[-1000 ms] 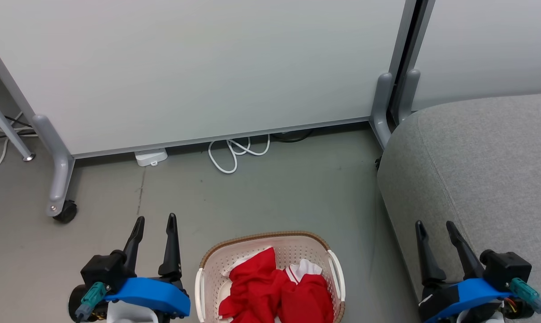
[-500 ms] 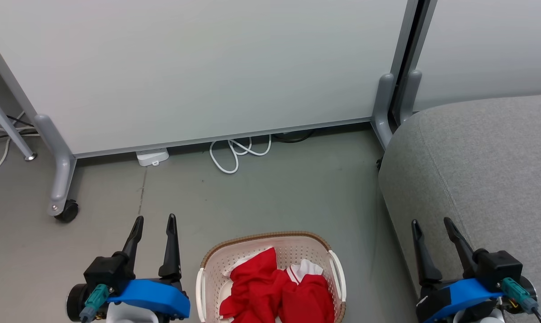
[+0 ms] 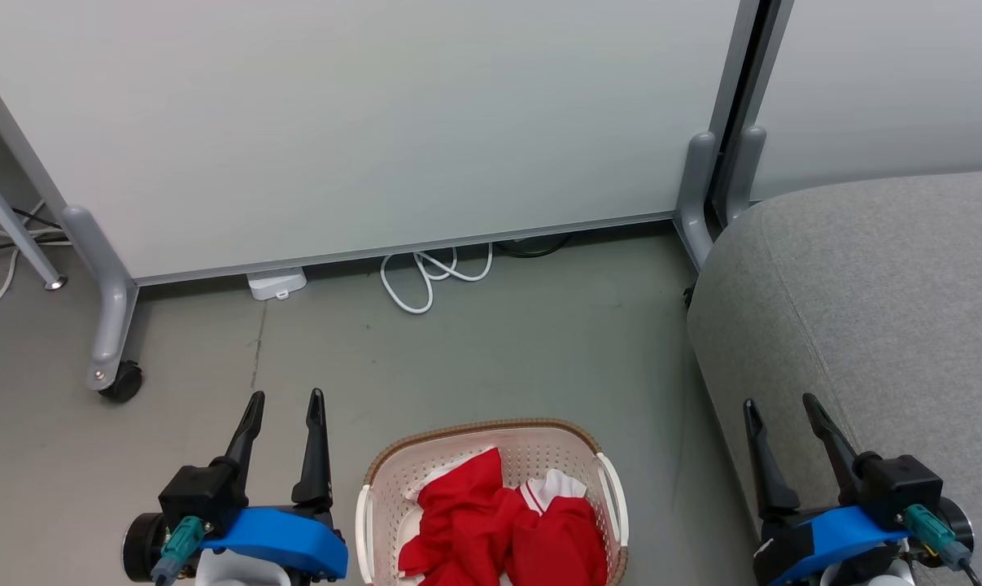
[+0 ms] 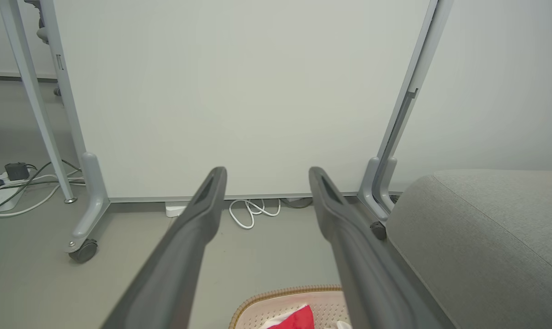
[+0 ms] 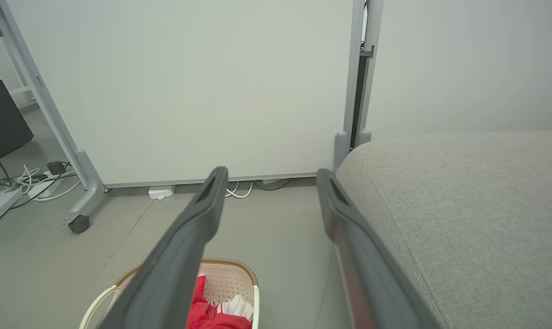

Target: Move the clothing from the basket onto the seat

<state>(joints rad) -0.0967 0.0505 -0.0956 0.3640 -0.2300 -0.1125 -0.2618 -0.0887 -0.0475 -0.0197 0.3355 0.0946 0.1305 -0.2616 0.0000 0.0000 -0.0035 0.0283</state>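
Nearby, clothing (image 3: pixel 491 521) right of left claw (image 3: pixel 286 395)

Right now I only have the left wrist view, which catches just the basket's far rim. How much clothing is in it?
Observer: In the head view, red and white clothing lies heaped across the inside of the basket.
Operator: Where is this arm relative to it?
Observer: The left tool is open, over the floor left of the basket, not touching it.
Operator: And the other arm?
Observer: The right tool is open and empty, against the side of the seat, right of the basket.
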